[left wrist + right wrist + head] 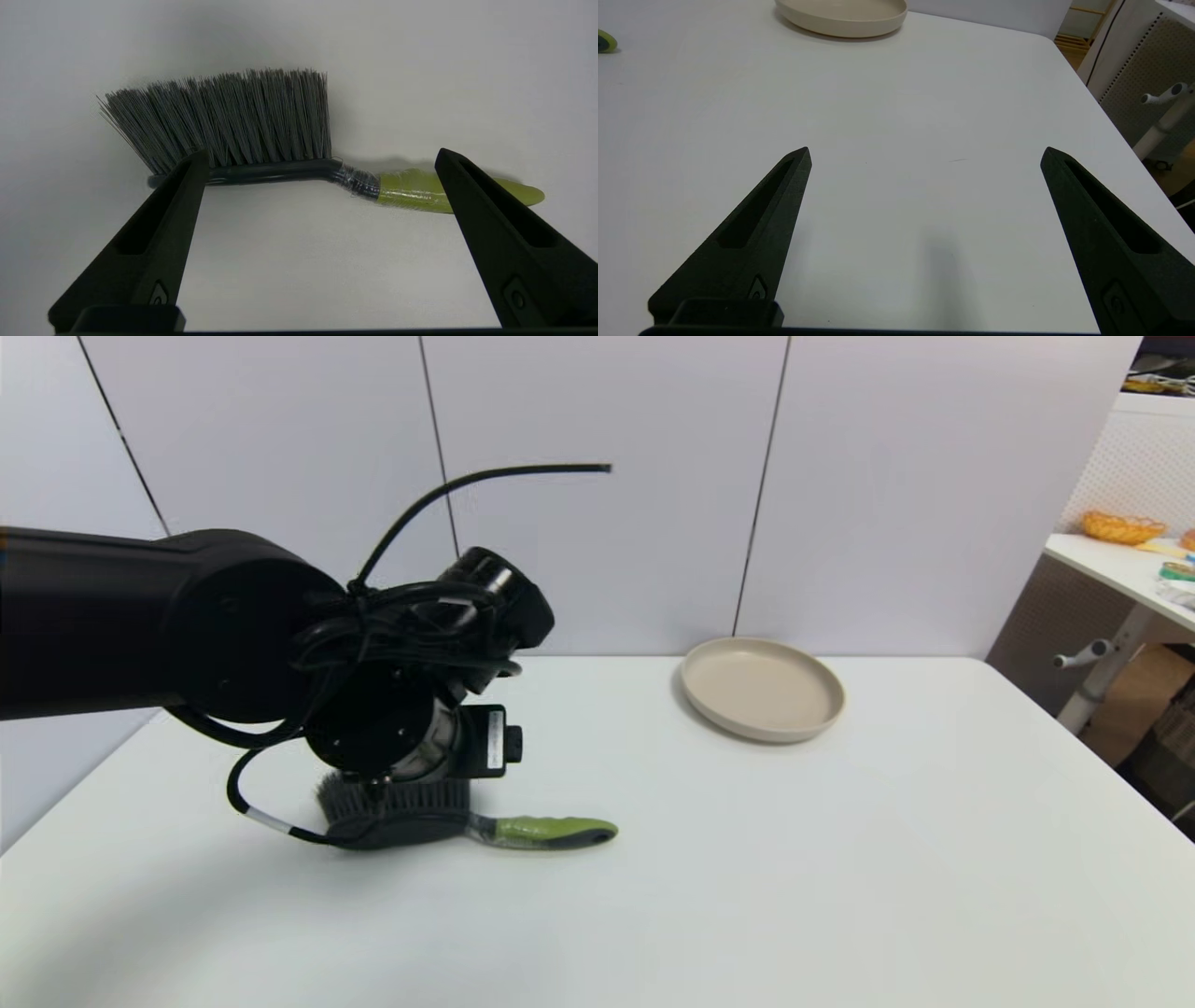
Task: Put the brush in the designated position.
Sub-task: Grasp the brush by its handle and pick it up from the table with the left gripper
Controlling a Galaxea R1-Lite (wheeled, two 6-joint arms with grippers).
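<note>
While the brush [261, 140] lay on its side on the white table [840, 859], left of the beige plate [762, 689], the left gripper [322, 163] hung over it, wrist pointed down, fingers spread wide and empty, so the grasp step appeared pending, needing descent and closing; right gripper [924, 158] idled open.

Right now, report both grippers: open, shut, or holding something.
Left gripper: open, holding nothing, poised over the brush lying on the table.
Right gripper: open, holding nothing, over bare tabletop, far from the plate.
</note>
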